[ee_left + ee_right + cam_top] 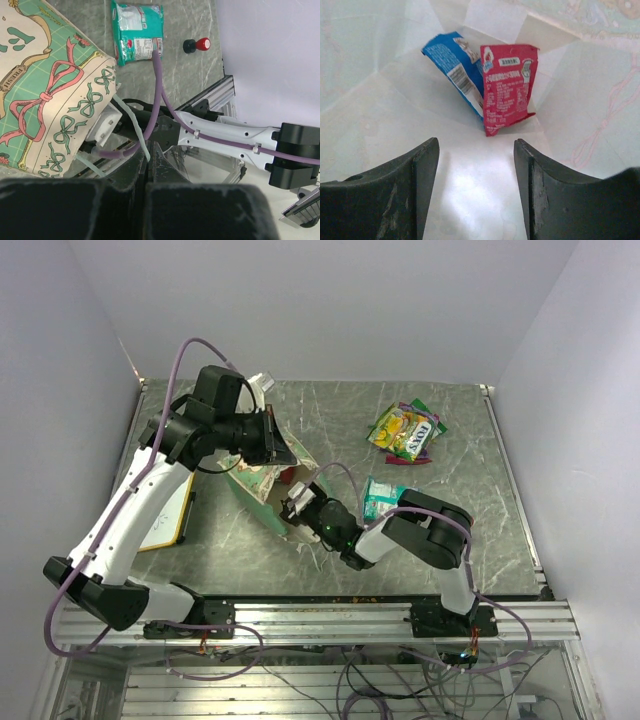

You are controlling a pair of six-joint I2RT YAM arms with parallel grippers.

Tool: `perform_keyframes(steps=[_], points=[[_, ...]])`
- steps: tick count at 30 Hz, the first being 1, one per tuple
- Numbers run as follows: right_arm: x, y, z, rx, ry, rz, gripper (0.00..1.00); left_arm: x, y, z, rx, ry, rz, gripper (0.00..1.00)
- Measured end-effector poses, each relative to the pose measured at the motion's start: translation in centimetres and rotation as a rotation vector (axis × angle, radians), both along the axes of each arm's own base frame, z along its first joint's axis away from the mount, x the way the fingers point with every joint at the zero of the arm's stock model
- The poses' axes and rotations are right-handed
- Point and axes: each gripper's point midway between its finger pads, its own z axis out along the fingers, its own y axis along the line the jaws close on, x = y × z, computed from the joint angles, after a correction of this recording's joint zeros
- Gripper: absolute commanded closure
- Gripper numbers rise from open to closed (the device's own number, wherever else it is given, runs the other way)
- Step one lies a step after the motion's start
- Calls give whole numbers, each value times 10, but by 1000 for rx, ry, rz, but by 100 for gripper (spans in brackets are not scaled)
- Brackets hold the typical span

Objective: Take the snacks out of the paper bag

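Observation:
The mint-green paper bag (262, 486) lies tilted on the table, its mouth facing my right arm. My left gripper (283, 448) is shut on the bag's thin pale handle (134, 125) and holds it up; in the left wrist view the jaws (148, 148) are pressed together on it. My right gripper (298, 503) is inside the bag, open and empty (476, 146). A blue packet (451, 64) and a red packet (508, 86) lean at the bag's far end, ahead of the fingers. Outside lie a teal packet (383, 498) and a yellow-green and pink-purple pile (405, 430).
A wood-framed whiteboard (168, 515) lies at the left under my left arm. A small red-topped black button (197, 45) sits next to the teal packet (137, 31). The table's metal rail (330, 615) runs along the near edge.

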Motion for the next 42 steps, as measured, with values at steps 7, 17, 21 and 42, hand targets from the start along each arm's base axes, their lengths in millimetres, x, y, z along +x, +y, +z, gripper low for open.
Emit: perform_keyframes(steps=[7, 17, 21, 42], points=[[8, 23, 23, 48, -78, 42, 36, 1, -4, 3, -7, -8, -33, 93], [66, 48, 13, 44, -125, -84, 56, -6, -8, -1, -27, 22, -69, 93], [89, 38, 1, 22, -114, -135, 74, -10, -5, -6, -18, 32, -64, 93], [51, 2, 14, -8, -101, 4, 100, -9, 41, -14, 143, -32, 95, 93]])
